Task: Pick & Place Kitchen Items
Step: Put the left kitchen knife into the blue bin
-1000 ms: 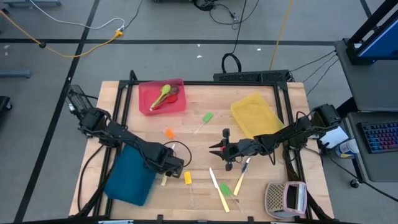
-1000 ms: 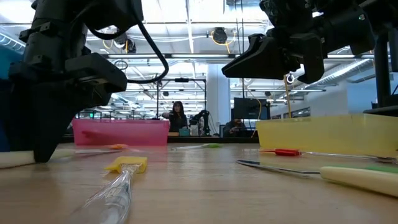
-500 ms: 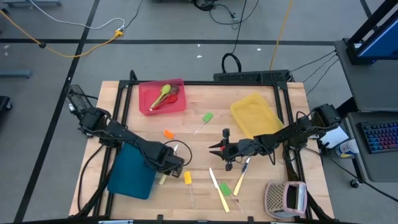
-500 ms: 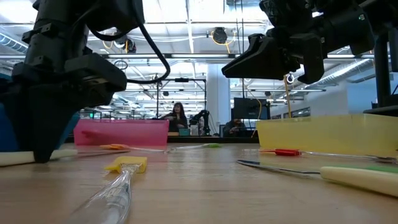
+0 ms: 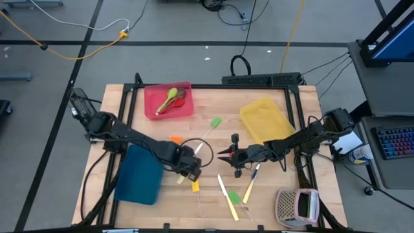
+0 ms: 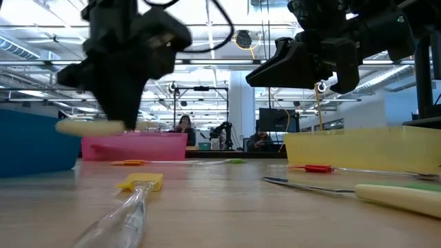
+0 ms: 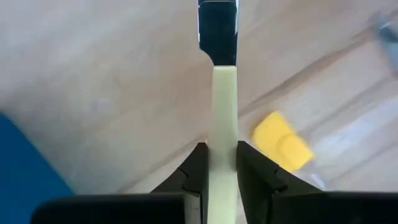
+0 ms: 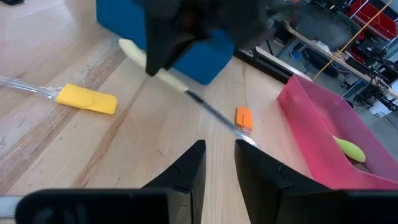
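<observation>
Left gripper (image 7: 217, 163) pinches a slim cream-handled knife with dark metal blade (image 7: 222, 124), held off the wooden table (image 5: 207, 139) just beside the flat blue tray (image 5: 137, 182). Right gripper (image 8: 217, 163) hovers near the yellow bin, fingers slightly apart, holding nothing.

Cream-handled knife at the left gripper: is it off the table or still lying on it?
Off the table. The left gripper is shut on the cream-handled knife, and the low view shows the knife hanging level, clear of the tabletop.
</observation>
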You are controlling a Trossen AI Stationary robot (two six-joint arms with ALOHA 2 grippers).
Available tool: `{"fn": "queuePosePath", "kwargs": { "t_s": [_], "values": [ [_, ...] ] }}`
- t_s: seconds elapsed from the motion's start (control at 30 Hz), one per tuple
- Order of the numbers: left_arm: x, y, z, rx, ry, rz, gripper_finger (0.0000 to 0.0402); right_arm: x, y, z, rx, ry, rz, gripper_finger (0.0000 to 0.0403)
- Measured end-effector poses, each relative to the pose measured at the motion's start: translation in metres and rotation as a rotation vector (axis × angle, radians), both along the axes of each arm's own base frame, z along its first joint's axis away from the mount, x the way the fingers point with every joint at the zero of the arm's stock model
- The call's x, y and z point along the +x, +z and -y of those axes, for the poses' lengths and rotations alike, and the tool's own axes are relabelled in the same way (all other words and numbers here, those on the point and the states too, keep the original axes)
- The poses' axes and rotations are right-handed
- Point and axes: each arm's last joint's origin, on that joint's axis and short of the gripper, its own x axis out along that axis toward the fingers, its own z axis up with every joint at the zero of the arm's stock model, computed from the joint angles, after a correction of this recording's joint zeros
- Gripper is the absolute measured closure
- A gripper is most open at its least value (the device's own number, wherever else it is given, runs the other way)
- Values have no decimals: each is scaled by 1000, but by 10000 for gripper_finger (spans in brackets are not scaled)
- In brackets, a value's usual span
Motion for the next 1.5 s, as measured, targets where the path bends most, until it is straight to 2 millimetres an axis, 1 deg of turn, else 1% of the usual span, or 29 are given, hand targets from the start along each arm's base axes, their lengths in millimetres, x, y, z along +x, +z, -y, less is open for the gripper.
{"fn": "queuePosePath", "kwargs": {
  "t_s": [0.07,0.13,0.27,0.33,0.43,0.5,0.63,0.73,0.8,0.87,0.93,1.07,1.13,1.23,1.33,1.5],
  "values": [
    [1,13,-2,23,-8,-31,344,0,0,0,0,0,0,325],
    [-2,27,-4,63,-9,-93,343,0,0,0,0,0,-1,325],
    [-17,53,-6,120,32,-264,343,0,-1,0,-2,0,-6,325],
    [-26,60,-5,150,70,-357,343,0,-1,0,-2,0,-7,325],
    [-41,64,0,180,115,-486,342,0,-1,0,-2,0,-7,325],
    [-47,60,10,170,121,-507,342,0,-1,0,-2,0,-8,325],
    [-58,51,30,162,79,-529,342,0,-1,0,3,-1,-7,325],
    [-69,40,38,160,98,-584,342,0,-1,0,4,-1,-5,325],
    [-81,32,40,160,129,-659,342,0,0,0,7,-1,1,325],
    [-95,28,41,125,152,-704,341,0,0,0,7,-1,0,325],
    [-107,20,41,85,184,-724,341,0,0,0,7,-2,0,325],
    [-123,6,39,-4,213,-611,341,0,0,0,6,-2,0,325],
    [-131,-5,37,-23,227,-569,341,0,0,0,6,-2,0,325],
    [-141,-18,31,-40,261,-549,341,0,0,0,5,-2,0,325],
    [-149,-31,26,-40,252,-549,338,0,0,0,4,-2,0,325],
    [-156,-40,21,-22,256,-581,306,0,0,0,0,-2,-1,325]
  ]
}}
